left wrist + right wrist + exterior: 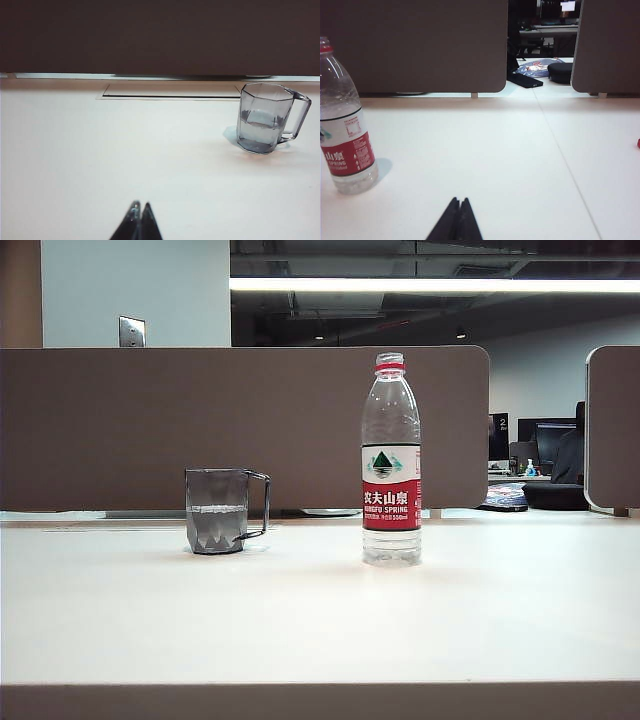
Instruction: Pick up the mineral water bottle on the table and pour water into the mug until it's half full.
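Mineral water bottle stands uncapped beside half-filled mug on table, beyond clenched, empty left gripper & right gripper — a nudge could topple it.

Open table around mug, bottle

A tall clear plastic mineral water bottle with a glossy red-and-white printed label stands on a smooth, matt white table. A small smoky-grey transparent mug, glossy and faceted, holds clear water. Both grippers' dark fingertips look slightly shiny.
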Controlling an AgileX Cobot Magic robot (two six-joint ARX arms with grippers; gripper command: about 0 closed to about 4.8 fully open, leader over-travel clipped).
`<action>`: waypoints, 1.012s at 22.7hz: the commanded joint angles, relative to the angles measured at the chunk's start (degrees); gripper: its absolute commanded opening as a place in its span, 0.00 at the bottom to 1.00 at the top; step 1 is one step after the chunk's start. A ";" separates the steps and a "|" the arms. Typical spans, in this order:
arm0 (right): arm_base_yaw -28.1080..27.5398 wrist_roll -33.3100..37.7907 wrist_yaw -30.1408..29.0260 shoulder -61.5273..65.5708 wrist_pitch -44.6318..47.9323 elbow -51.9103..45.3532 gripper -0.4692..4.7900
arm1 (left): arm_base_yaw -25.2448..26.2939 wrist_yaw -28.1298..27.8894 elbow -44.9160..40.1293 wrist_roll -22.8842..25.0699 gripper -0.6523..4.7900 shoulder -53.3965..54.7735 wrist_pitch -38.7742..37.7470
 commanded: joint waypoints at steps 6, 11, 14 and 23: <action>0.09 0.20 3.96 -0.11 -1.05 -0.24 0.08 | -0.09 0.26 0.17 0.02 0.11 0.00 0.48; 1.09 0.20 3.93 -0.11 -1.05 -0.24 0.08 | -0.09 0.24 0.17 0.02 0.11 0.00 0.48; 1.60 0.20 3.96 -0.11 -1.05 -0.24 0.08 | -0.09 0.26 0.17 0.02 0.11 0.00 0.48; 1.51 0.20 3.91 -0.11 -1.09 -0.24 0.08 | -0.09 0.24 0.17 0.02 0.11 0.00 0.48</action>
